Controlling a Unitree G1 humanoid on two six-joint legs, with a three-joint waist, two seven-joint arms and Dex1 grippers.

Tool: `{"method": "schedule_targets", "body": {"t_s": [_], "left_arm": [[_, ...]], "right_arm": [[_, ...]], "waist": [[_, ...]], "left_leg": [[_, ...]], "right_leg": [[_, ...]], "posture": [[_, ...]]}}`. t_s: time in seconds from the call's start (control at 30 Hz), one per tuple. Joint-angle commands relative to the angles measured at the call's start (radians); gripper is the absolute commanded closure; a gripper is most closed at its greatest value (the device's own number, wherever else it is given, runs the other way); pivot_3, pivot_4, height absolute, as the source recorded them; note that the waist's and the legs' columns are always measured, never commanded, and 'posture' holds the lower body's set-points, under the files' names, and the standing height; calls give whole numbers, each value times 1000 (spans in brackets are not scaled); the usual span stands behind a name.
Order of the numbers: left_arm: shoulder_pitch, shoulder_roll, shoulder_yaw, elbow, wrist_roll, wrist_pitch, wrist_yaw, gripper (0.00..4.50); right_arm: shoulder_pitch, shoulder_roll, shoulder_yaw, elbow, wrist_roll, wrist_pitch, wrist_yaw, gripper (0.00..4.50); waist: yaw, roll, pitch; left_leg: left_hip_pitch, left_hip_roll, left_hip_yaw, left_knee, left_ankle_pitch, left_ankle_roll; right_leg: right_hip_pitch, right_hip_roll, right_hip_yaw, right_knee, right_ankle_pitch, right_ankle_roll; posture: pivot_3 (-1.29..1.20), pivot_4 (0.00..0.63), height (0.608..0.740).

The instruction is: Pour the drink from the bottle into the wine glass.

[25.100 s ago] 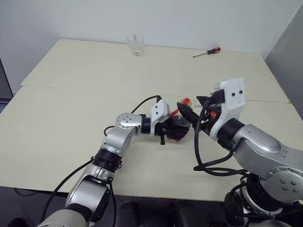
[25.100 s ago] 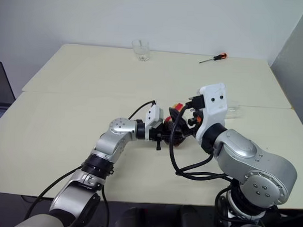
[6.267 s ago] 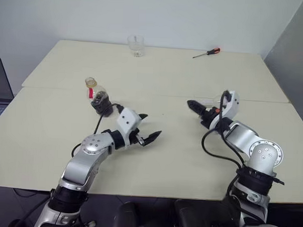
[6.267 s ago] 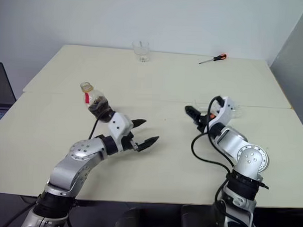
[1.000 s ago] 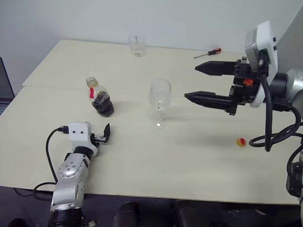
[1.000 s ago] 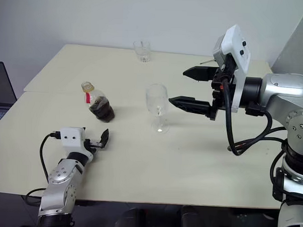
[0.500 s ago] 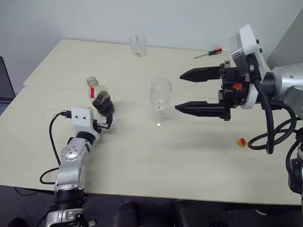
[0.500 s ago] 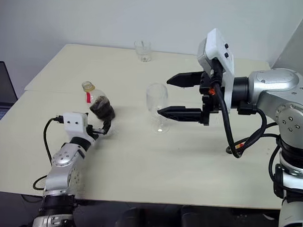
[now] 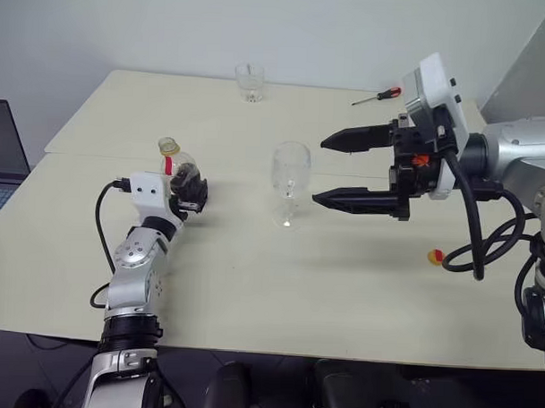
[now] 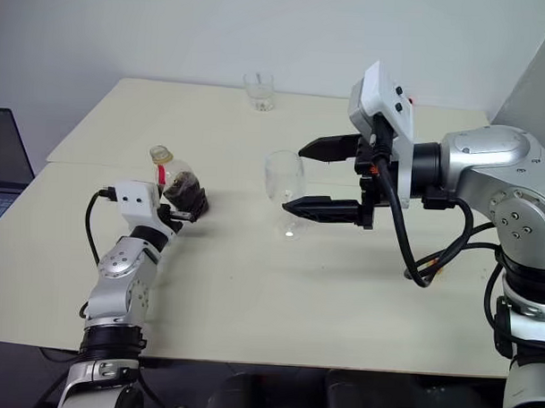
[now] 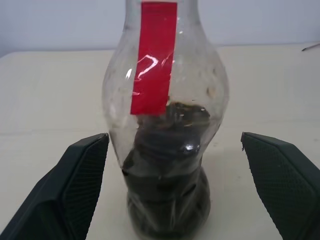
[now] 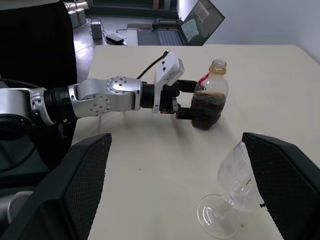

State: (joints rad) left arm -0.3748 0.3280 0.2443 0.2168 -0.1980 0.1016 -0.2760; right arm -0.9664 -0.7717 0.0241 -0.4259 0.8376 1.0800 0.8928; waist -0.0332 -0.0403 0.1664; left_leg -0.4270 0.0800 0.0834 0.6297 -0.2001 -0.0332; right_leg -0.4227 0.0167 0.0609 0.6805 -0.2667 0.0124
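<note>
The bottle [image 9: 182, 178] stands on the table [image 9: 252, 284] with its cap [image 9: 434, 256] off, ready for pouring. The left gripper [image 10: 188, 205] sits wide open around it (not squeezing yet). The right gripper [image 9: 332, 170], also wide open, waits beside the empty glass [image 9: 288, 183], maybe to steady it.

This looks like an office or robotics lab. Two plain cream tables [image 9: 252, 284] are pushed together against a bare white wall [image 9: 261, 24], with a grey partition [image 9: 537, 61] at the tables' right end. Beside the tables' left end sits an open laptop [image 9: 1, 159]; in the right wrist view small electronic devices [image 12: 107, 32] lie on a dark floor beyond the tables. A red-handled screwdriver [image 9: 377, 96] rests near the tables' far edge, close to the partition
</note>
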Motion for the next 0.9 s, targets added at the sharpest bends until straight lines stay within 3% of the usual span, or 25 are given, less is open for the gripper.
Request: {"method": "schedule_targets", "body": {"t_s": [0.03,0.73,0.9], "left_arm": [[-12,18,7,-12,-5,-15,-7,0],[-175,52,-23,242,-11,-55,-144,0],[-202,53,-29,277,-11,-80,-162,1146]], "right_arm": [[1,-5,-19,-39,17,3,-16,32],[58,-27,24,-88,-3,25,-66,32],[65,-35,18,-99,4,38,-79,0]], "waist": [[1,0,0],[2,0,0],[2,0,0]], "left_leg": [[0,0,0,0,0,0],[-2,0,-1,0,0,0],[-2,0,-1,0,0,0]], "right_leg": [[0,0,0,0,0,0],[0,0,-6,0,0,0],[0,0,-7,0,0,0]], "posture": [[0,150,740],[0,150,740],[0,150,740]]}}
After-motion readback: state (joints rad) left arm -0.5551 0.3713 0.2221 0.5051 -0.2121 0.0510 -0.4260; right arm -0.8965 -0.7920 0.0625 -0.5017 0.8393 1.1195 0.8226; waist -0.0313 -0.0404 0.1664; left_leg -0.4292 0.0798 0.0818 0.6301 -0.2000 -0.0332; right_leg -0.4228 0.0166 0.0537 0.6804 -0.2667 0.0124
